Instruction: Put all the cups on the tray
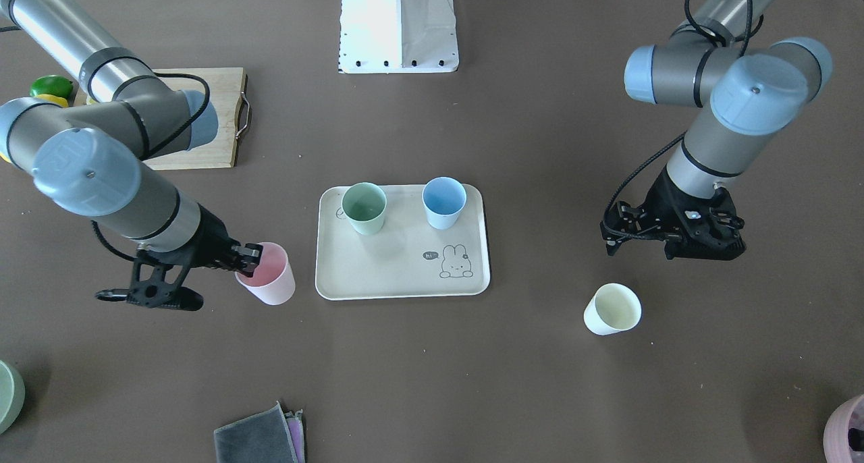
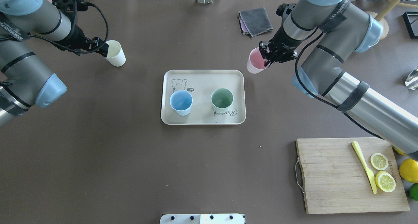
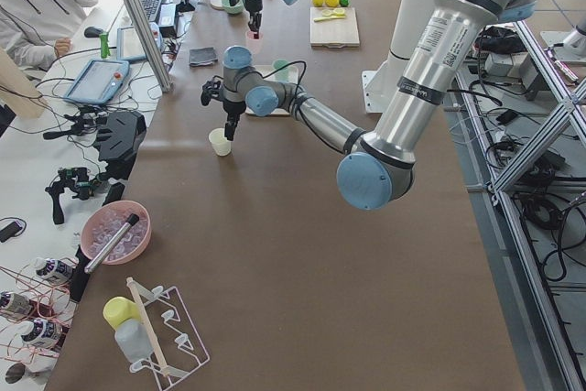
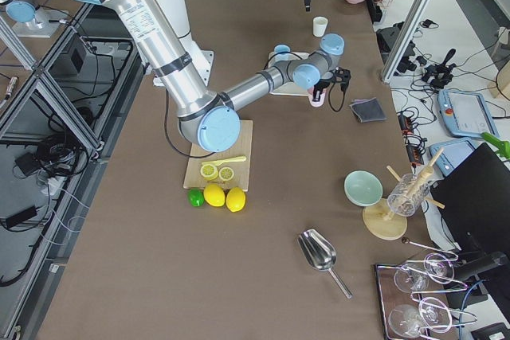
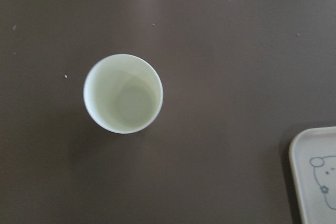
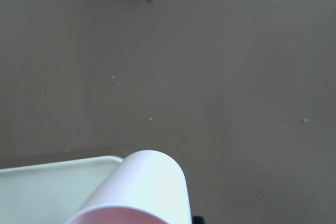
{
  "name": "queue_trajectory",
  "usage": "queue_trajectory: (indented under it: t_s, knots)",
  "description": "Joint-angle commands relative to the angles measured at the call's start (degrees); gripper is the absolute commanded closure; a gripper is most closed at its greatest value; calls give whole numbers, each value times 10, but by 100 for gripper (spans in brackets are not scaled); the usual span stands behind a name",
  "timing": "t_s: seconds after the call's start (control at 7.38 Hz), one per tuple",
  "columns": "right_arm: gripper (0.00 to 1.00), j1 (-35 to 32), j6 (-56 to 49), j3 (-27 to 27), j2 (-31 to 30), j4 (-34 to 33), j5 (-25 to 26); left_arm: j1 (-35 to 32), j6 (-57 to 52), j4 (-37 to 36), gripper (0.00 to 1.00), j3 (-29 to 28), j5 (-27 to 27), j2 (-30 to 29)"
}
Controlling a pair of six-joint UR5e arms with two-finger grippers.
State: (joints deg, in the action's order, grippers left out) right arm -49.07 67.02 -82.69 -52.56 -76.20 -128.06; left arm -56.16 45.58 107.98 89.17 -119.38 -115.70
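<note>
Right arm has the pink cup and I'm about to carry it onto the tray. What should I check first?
1. Grip of right gripper on pink cup: ok, it pinches the rim.
2. Bare space on tray: ok, the bunny-side half is free; green cup and blue cup stand along the other side.
3. Pink cup high enough to clear the tray rim: cannot tell.
4. State of pale yellow cup: ok, upright on the table.
5. Opening of left gripper: wide open.
</note>
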Motion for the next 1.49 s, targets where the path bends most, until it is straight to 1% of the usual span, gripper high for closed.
queue_trajectory:
  t_s: [0.0, 0.14, 0.27, 0.41, 0.54, 0.68, 0.81, 0.95, 1.08, 1.22, 1.36]
  knots:
    - [100, 79, 92, -20, 38, 0, 62, -30, -1, 77, 2, -95, -37, -24]
    - [100, 93, 108, -13, 47, -1, 89, -31, 1, 74, 2, -111, -38, -45]
    - [100, 94, 107, -5, 48, 0, 95, -31, 2, 73, 2, -118, -38, -58]
    - [92, 94, 108, 8, 54, 0, 96, -28, 2, 72, 2, -119, -38, -58]
    - [1, 94, 134, 23, 73, 3, 102, -27, -4, 78, 2, -142, -36, -59]
    - [0, 91, 132, 22, 77, 5, 103, -25, -4, 79, 2, -157, -32, -70]
    - [0, 77, 134, 15, 86, 1, 94, -23, -1, 78, 10, -159, -33, -70]
    - [0, 64, 131, 12, 87, 1, 81, -15, -1, 79, 13, -157, -35, -69]
    - [0, 38, 127, 9, 86, -1, 53, -2, -1, 79, 27, -163, -32, -66]
    - [0, 17, 124, 0, 80, -2, 31, 0, -1, 79, 36, -173, -32, -66]
    - [0, 1, 123, -5, 75, -3, 19, 3, -1, 79, 61, -174, -32, -66]
